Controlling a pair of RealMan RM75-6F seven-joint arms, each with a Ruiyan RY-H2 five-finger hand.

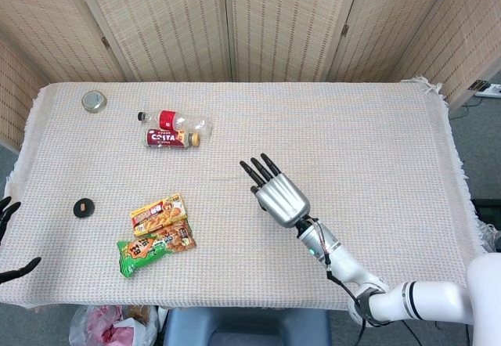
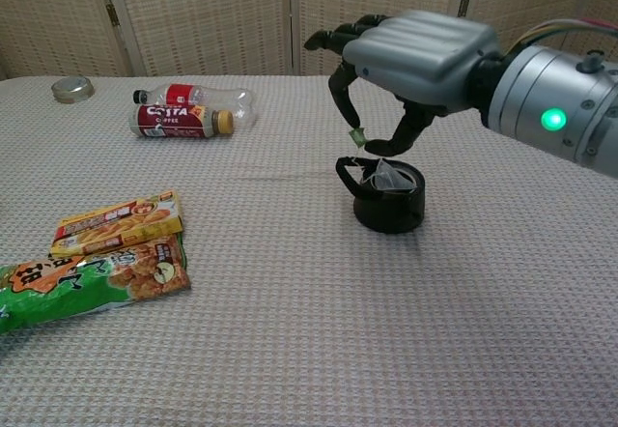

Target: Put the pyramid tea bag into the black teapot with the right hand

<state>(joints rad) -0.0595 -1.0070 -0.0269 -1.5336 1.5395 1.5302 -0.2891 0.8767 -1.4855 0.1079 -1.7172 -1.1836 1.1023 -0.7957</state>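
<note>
Right hand (image 2: 410, 65): silver-backed, dark fingers, positioned directly over the black teapot (image 2: 388, 198). In the chest view, thumb and a finger pinch a small green paper tag (image 2: 356, 137) just above the teapot's rim; the other fingers are curved forward and apart. In the head view the hand (image 1: 275, 193) covers the teapot entirely.

Pyramid tea bag (image 2: 389, 176): pale, translucent mesh with a pointed top, sitting inside the teapot's open mouth, its tip at rim level. Whether it rests on the bottom cannot be told. The string between bag and tag is too fine to confirm.

Black teapot: small, matte, round-bodied, upright, no lid on, loop handle to the left. It stands on the counter (image 2: 290, 350), which carries a beige woven cloth.

Left hand (image 1: 9, 240): only dark fingers show at the near left counter edge, spread, with nothing in them.

Other items: two snack packets, one orange (image 2: 118, 221) and one green (image 2: 92, 280), at near left, touching; two drink bottles (image 2: 183, 110) lying side by side at far left; a round tin lid (image 2: 72, 87) beyond them; a small black disc (image 1: 84, 207) near the left edge.
</note>
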